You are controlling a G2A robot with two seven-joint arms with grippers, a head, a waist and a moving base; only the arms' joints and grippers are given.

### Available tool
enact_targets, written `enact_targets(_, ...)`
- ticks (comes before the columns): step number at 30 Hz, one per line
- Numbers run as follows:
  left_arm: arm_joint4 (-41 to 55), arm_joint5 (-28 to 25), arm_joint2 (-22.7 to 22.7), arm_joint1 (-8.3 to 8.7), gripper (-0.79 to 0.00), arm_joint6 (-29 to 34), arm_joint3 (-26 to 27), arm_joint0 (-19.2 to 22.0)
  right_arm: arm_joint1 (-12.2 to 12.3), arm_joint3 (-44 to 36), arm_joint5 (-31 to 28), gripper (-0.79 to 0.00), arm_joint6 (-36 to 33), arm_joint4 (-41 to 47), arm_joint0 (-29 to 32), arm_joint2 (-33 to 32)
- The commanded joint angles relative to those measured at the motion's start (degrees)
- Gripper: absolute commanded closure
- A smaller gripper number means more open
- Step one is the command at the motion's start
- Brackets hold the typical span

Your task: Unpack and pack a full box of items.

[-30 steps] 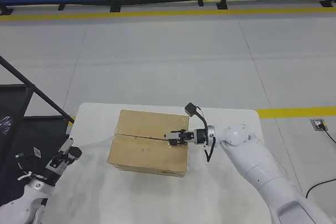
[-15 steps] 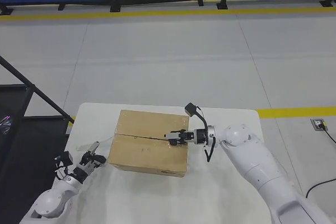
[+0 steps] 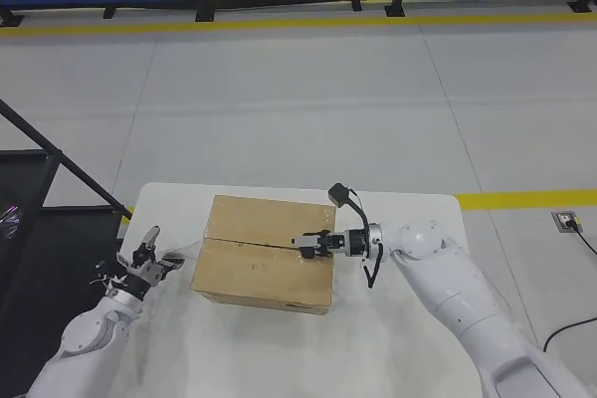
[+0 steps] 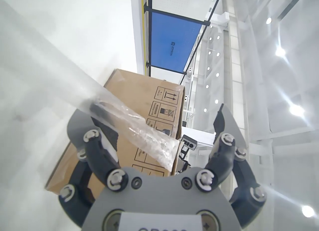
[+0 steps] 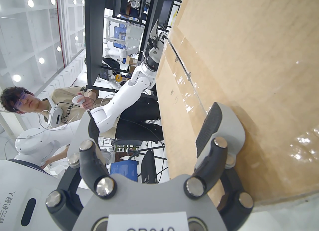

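A closed cardboard box is seen lying on the white table, roughly at its middle, flaps down and meeting at a seam that runs along the top. The right gripper is held over the box top at the seam, near the end on the robot's right. In the right wrist view the right gripper is seen with its fingers spread apart and nothing between them; one pad is placed just over the box top beside the seam, the other is held up in the air above the box top. The left gripper is found just beside the opposite end of the box, above the table. In the left wrist view the left gripper is also seen spread wide, not clamped on anything. A strip of clear tape is stuck across one finger and is stretched toward the box edge. The tape's far end is attached to the box.
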State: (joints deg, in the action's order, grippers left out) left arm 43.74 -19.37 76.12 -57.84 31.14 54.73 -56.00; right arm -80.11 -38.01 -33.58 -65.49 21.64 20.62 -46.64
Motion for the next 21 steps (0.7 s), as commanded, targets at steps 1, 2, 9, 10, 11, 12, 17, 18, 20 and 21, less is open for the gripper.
enact_targets(1, 0.1, -1.5, 0.7, -0.03, -0.785, 0.2, -0.1, -0.1, 0.0, 0.0, 0.0, -0.785, 0.0, 0.0, 0.0, 0.0)
enact_targets(2, 0.1, -2.3, 1.1, -0.02, -0.785, 0.1, 0.0, -0.2, 0.0, 0.0, 0.0, -0.785, 0.0, 0.0, 0.0, 0.0)
enact_targets(9, -7.1, -7.5, 4.3, 0.44, -0.785, -7.3, 5.8, -3.7, 0.0, 0.0, 0.0, -0.785, 0.0, 0.0, 0.0, 0.0)
enact_targets(10, -8.4, -7.9, 4.7, 0.5, -0.785, -8.7, 7.3, -4.5, 0.0, 0.0, 0.0, -0.785, 0.0, 0.0, 0.0, 0.0)
enact_targets(11, -9.5, -8.1, 5.2, 0.56, -0.785, -10.0, 8.9, -5.3, 0.0, 0.0, 0.0, -0.785, 0.0, 0.0, 0.0, 0.0)
enact_targets(12, -10.6, -8.2, 5.7, 0.61, -0.785, -11.2, 10.4, -6.1, 0.0, 0.0, 0.0, -0.785, 0.0, 0.0, 0.0, 0.0)
enact_targets(17, -15.5, -7.8, 7.8, 0.78, -0.785, -16.0, 18.1, -9.7, 0.6, -3.5, 1.2, -0.785, 2.2, -1.9, 2.1, -0.9)
enact_targets(18, -16.3, -7.7, 8.2, 0.8, -0.785, -16.7, 19.6, -10.4, 0.8, -4.0, 1.3, -0.785, 2.2, -2.0, 2.4, -1.1)
enact_targets(20, -17.6, -7.5, 9.0, 0.83, -0.785, -17.7, 22.3, -11.7, 1.1, -4.9, 1.6, -0.785, 2.1, -2.4, 2.9, -1.6)
enact_targets(21, -18.5, -7.3, 9.5, 0.84, -0.785, -18.3, 23.6, -12.2, 1.2, -5.3, 1.6, -0.785, 2.0, -2.6, 3.2, -1.9)
